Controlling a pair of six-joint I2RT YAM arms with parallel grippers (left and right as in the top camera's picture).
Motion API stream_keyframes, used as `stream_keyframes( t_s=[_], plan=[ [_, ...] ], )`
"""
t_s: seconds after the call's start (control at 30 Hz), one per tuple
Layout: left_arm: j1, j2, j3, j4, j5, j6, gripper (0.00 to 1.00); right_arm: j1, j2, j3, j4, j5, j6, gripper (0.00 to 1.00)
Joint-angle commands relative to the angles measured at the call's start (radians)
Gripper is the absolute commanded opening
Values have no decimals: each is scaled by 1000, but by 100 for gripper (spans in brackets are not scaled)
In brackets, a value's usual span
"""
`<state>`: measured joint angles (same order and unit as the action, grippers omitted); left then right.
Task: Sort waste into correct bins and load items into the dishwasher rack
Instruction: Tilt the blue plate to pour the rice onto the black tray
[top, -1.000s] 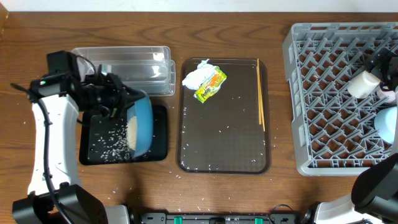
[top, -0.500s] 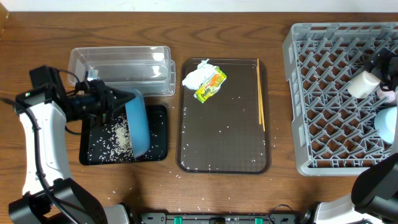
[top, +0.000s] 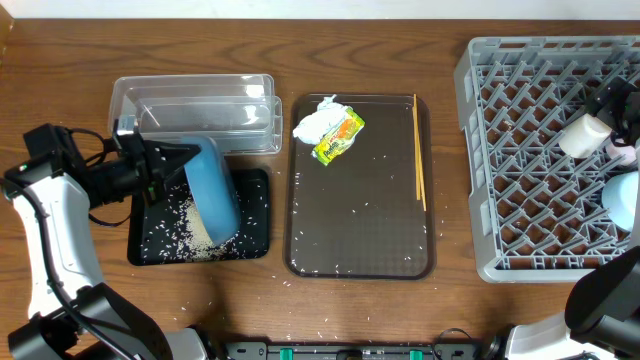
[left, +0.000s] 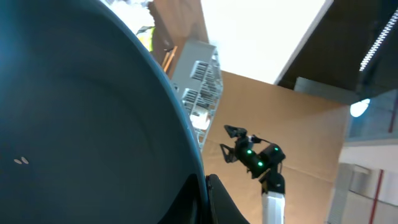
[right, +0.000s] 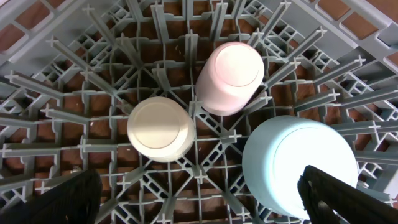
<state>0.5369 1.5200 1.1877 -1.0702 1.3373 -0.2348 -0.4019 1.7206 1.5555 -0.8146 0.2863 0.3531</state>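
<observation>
Two pincers show. The left pincer (top: 178, 163) clamps the rim of the large blue bowl (top: 213, 196), which is tipped on its side above the black tray (top: 256, 215), where loose rice (top: 185, 225) lies scattered. The right pincer (right: 199, 183) hangs spread wide over the grey rack (top: 520, 150), above a bottom-up white cup (right: 161, 129) and small light-blue bowl (right: 300, 167). Tissue (top: 313, 122), wrapper (top: 340, 137) and chopsticks (top: 419, 150) lie on the brown tray (top: 360, 250).
</observation>
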Motion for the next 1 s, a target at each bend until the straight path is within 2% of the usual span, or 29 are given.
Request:
stream_keyframes(
  t_s=[0.0, 0.4, 0.5, 0.83, 0.97],
  plan=[
    [24, -11, 0, -29, 66, 17, 6, -5, 0, -7, -1, 4, 13, 99],
    [109, -11, 0, -27, 32, 17, 6, -5, 0, -7, -1, 4, 13, 99],
    [128, -11, 0, -85, 47, 18, 6, -5, 0, -7, -1, 4, 13, 99],
    [156, -11, 0, -77, 92, 32, 6, -5, 0, -7, -1, 4, 13, 99],
    [171, -11, 0, -129, 92, 60, 6, -5, 0, -7, -1, 4, 13, 99]
  ],
)
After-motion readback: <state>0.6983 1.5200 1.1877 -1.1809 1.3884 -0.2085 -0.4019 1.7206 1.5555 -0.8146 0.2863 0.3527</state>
